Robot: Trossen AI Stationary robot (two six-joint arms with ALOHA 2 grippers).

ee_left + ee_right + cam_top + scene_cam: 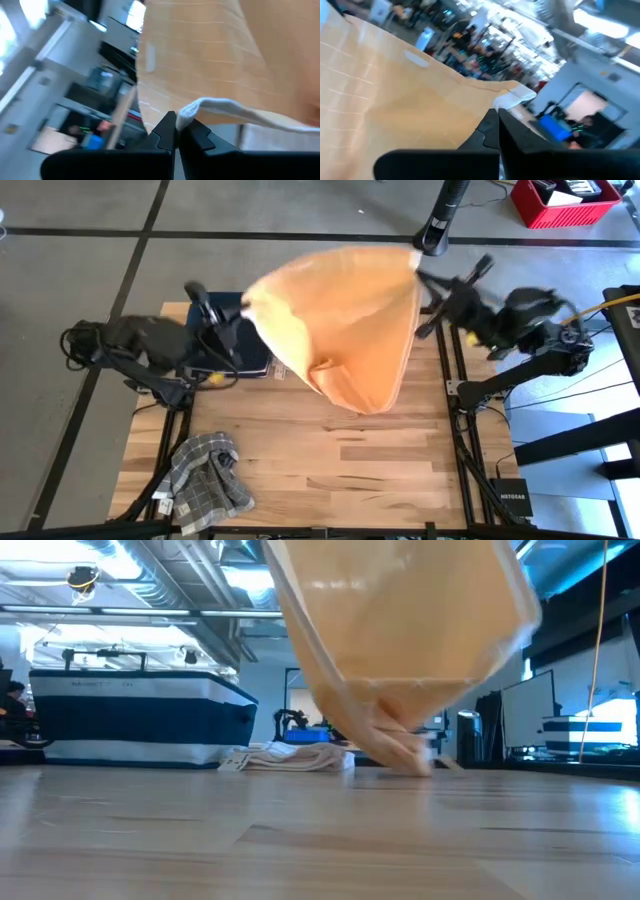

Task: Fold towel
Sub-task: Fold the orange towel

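Observation:
A large orange towel (340, 320) hangs spread between my two raised grippers over the far half of the wooden table (300, 460). My left gripper (243, 308) is shut on one upper corner, my right gripper (420, 270) on the other. The towel sags into a bunched lower end (405, 755), which hangs close to the tabletop; whether it touches I cannot tell. The left wrist view shows my left gripper (177, 122) shut, and the right wrist view shows my right gripper (496, 112) shut. My left gripper pinches the towel's pale hemmed corner (192, 109) between its two fingertips, with the fingers about level. The cloth runs away from the corner toward the other arm and hangs below. My right gripper pinches the opposite hemmed corner (517, 97) between its fingertips, also about level. The upper edge (445, 75) stretches from it toward the left arm, and the rest hangs down.
A grey checked cloth (205, 475) lies crumpled at the table's near left corner. A dark blue and white bin sits under the left arm. Pale folded cloths (290, 757) show in the low view. A red crate (565, 200) stands off the table.

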